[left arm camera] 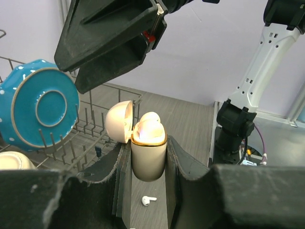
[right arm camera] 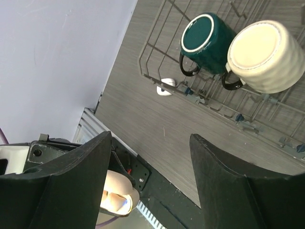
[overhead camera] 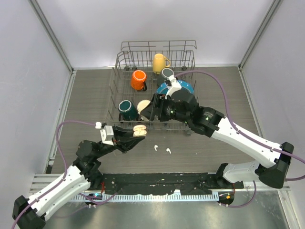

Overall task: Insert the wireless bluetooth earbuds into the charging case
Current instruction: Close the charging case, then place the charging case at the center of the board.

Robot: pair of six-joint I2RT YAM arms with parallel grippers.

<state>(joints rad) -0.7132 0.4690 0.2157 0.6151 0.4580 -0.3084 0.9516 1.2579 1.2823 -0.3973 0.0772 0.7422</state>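
Observation:
My left gripper (left arm camera: 148, 143) is shut on the cream charging case (left arm camera: 148, 160), held upright above the table with its lid (left arm camera: 119, 121) hinged open. Glare hides the case's inside; pale rounded shapes show in its mouth (left arm camera: 150, 127). From above, the case (overhead camera: 139, 130) sits just in front of the rack. Two white earbuds (overhead camera: 155, 148) (overhead camera: 168, 150) lie on the table to its right; one earbud (left arm camera: 148, 201) shows below the case. My right gripper (overhead camera: 147, 113) hangs open and empty just behind the case. In its own view the right gripper (right arm camera: 150, 143) has the case (right arm camera: 116, 199) at lower left.
A wire dish rack (overhead camera: 115, 90) stands behind the case. It holds a teal mug (right arm camera: 207, 38), a cream mug (right arm camera: 264, 55), an orange mug (overhead camera: 138, 79), a yellow mug (overhead camera: 159, 62) and a blue plate (left arm camera: 40, 105). A small white object (right arm camera: 165, 86) sits by the rack's corner.

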